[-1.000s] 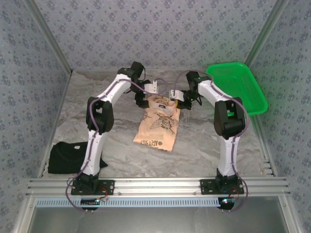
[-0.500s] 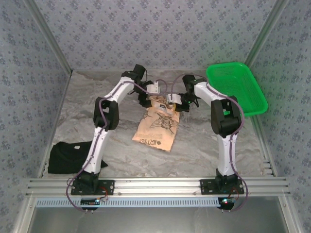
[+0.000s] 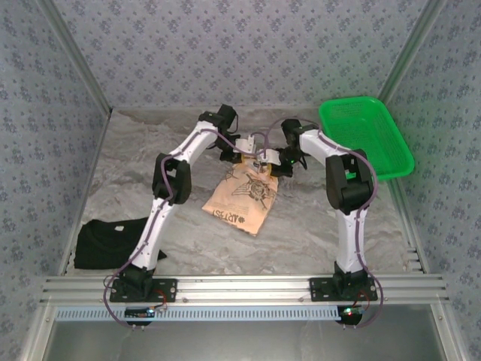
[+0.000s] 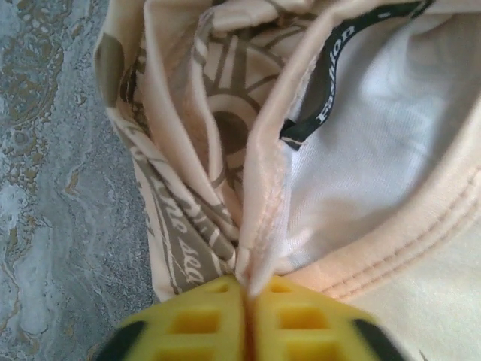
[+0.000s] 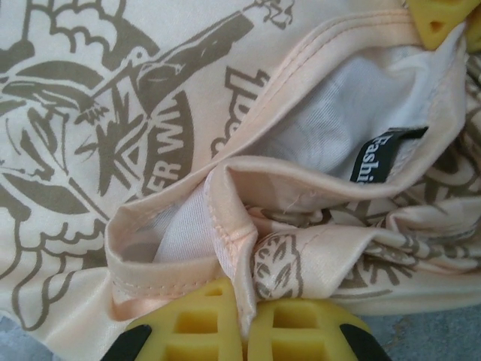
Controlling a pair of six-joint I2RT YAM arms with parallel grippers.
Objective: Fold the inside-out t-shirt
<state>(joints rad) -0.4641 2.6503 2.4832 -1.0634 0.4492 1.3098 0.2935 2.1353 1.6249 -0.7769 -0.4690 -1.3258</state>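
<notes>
Both arms reach to the middle of the marbled grey bench (image 3: 316, 226), my left gripper (image 4: 246, 297) and right gripper (image 5: 244, 316) each pinching the collar end of the peach-tan printed fabric t-shirt (image 3: 244, 199) lying there. Folded black garment (image 3: 105, 241) at the near-left corner, green plastic basket (image 3: 368, 135) far-right.

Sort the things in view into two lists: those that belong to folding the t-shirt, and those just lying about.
Belong to the job: t-shirt, left gripper and right gripper, both pinching it.
Lying about: black garment, green basket.
</notes>
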